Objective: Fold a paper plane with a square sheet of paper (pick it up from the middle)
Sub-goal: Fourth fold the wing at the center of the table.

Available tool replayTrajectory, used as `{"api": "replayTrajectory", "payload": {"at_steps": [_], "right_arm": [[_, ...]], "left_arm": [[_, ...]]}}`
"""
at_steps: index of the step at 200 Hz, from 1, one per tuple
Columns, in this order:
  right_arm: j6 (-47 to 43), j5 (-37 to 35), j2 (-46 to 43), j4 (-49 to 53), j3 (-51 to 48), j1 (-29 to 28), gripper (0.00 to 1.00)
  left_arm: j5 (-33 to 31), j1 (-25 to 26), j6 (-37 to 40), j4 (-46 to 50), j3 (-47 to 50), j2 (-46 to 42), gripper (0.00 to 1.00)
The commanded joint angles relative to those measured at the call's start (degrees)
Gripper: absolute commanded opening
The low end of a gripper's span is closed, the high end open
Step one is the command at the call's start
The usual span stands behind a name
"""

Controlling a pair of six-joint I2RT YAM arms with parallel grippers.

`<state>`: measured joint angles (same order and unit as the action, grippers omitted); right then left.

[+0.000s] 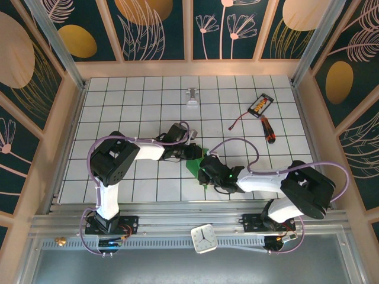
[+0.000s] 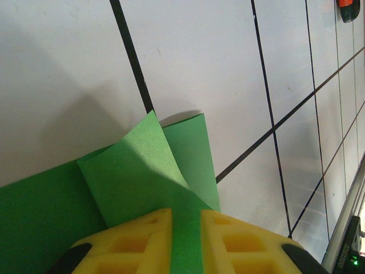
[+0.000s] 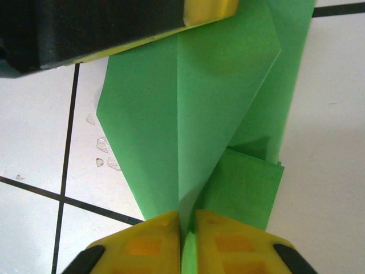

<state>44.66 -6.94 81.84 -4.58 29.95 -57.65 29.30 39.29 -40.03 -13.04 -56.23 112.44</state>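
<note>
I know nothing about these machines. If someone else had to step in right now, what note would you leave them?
Left gripper: shut on the green paper, pinching a strip of it.
Right gripper: shut on the same paper, clamping its centre crease.
The paper lies mid-table between both arms, partly folded with angled flaps.
Done: centre crease and several folds.
Left: finishing the plane shape, then letting go.
A red-handled screwdriver lies far right, untouched.

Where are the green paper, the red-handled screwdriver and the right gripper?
green paper (image 3: pixel 199 114), right wrist view, on the folded flap beside the centre crease.
red-handled screwdriver (image 1: pixel 269 131), top external view, on its handle.
right gripper (image 3: pixel 187 225), right wrist view, between the yellow fingertips.
</note>
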Motion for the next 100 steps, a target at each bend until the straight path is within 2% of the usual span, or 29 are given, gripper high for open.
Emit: {"api": "replayTrajectory", "payload": {"at_steps": [1,43,100], "right_arm": [[-0.1,1.7,-1.4,-3.4,-1.3,1.1,0.1],[1.1,7.5,-3.5,-9.6,-5.7,4.0,0.01],[3.5,14.1,-6.4,-16.7,-11.7,7.9,0.0]], "left_arm": [[-3.5,-0.9,1.6,6.6,2.1,1.4,0.22],[-3.5,-0.9,1.6,6.5,2.0,1.4,0.22],[-3.6,-0.9,1.7,6.5,2.1,1.5,0.22]]}}
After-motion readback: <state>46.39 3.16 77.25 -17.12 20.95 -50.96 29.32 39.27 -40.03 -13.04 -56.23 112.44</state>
